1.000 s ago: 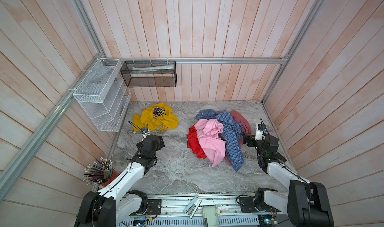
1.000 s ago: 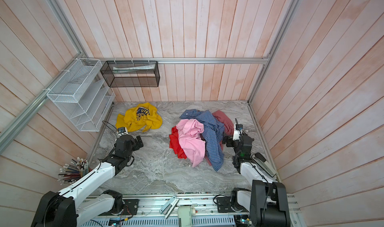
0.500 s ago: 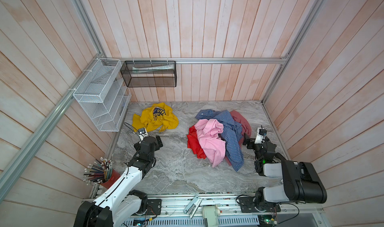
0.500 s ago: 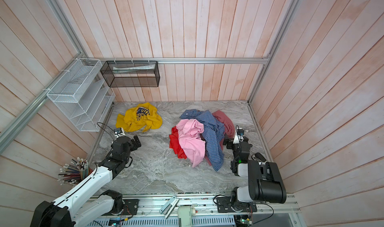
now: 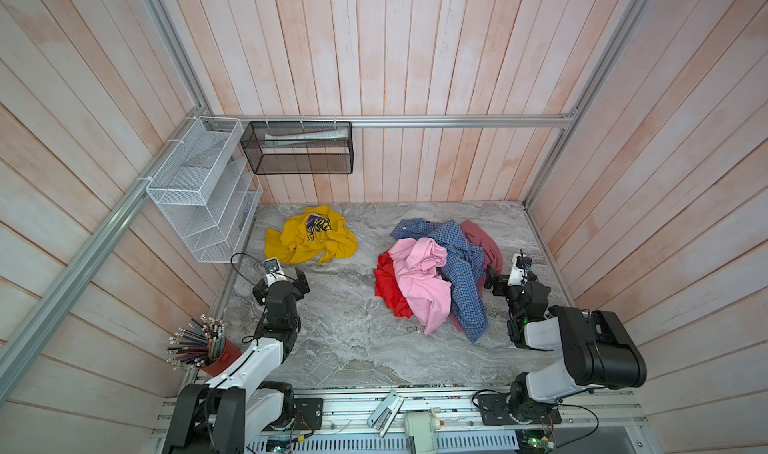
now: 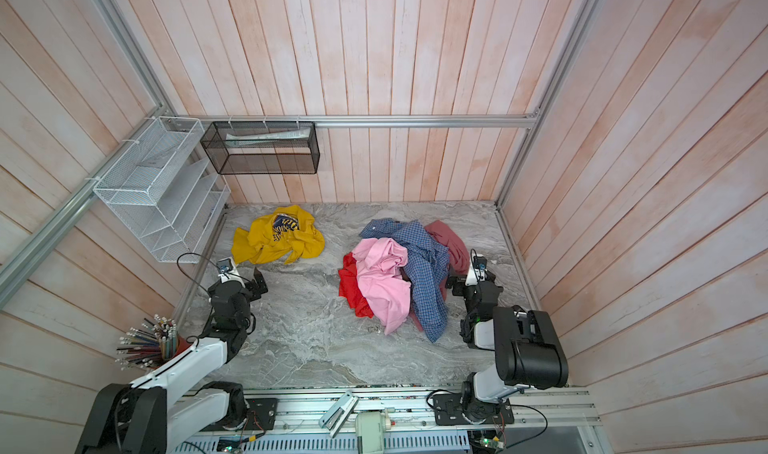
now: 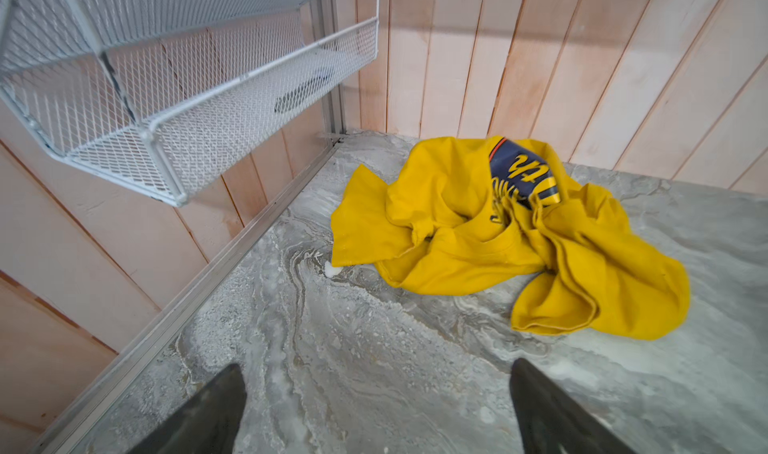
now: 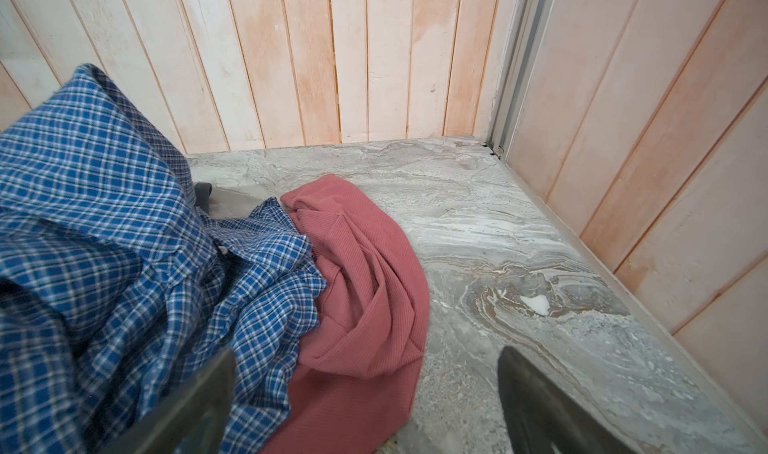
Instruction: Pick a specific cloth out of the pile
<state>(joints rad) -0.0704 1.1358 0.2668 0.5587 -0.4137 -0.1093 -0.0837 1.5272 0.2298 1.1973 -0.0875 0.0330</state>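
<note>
Left tool point(image 7: 376, 367) and right tool point(image 8: 365, 351) spread wide, empty; crumpled navy lettering point(image 7: 524, 174) on the cloth point(image 7: 457, 227) unreadable

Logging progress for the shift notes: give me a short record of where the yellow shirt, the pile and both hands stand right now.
pile: pink shirt, red garment, checked shirt, dusty red garment, heaped together
target cloth: mustard-yellow T-shirt, crumpled on the table, apart from the pile
left hand: open, empty, short of the T-shirt
right hand: open, empty, at the pile's edge by the checked shirt
task state: T-shirt separated, held by neither hand
</note>
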